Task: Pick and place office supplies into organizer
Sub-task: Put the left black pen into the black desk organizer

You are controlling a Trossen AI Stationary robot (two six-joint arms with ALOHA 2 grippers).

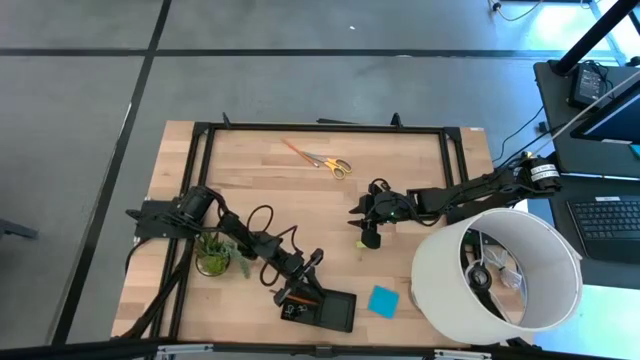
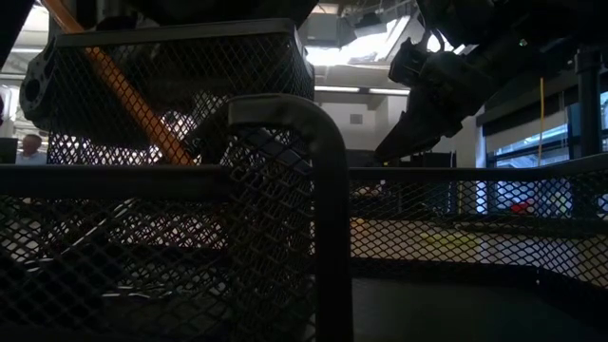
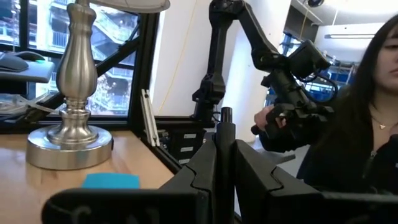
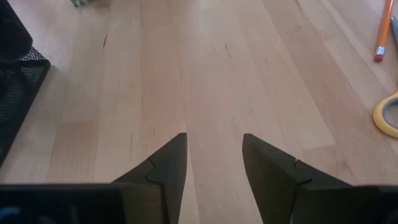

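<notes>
The organizer [image 1: 335, 312], a low black mesh tray, sits at the table's near edge. My left gripper [image 1: 303, 278] hangs over its left end, shut on a thin black pen [image 3: 226, 122]. An orange pencil [image 2: 119, 85] leans slanted inside a mesh compartment. My right gripper [image 4: 214, 158] is open above bare wood mid-table, touching nothing; a small yellow block [image 1: 360, 243] lies just beside it. The yellow-handled scissors [image 1: 337, 166] and another orange pencil [image 1: 296, 151] lie flat toward the far edge. The blue note pad [image 1: 383, 300] lies right of the organizer. My left gripper pinches the thin black pen between its two shut fingers [image 3: 208, 165]. The fingers lie along the pen, whose end [image 3: 226, 114] sticks out past the fingertips. The rest of the pen is hidden by the fingers.
A large white lampshade [image 1: 497, 275] with a silver lamp base [image 3: 69, 134] stands at the table's near right. A small green potted plant [image 1: 213, 255] sits under the left arm. A black frame [image 1: 325, 127] borders the table. A person [image 3: 367, 130] stands beyond it.
</notes>
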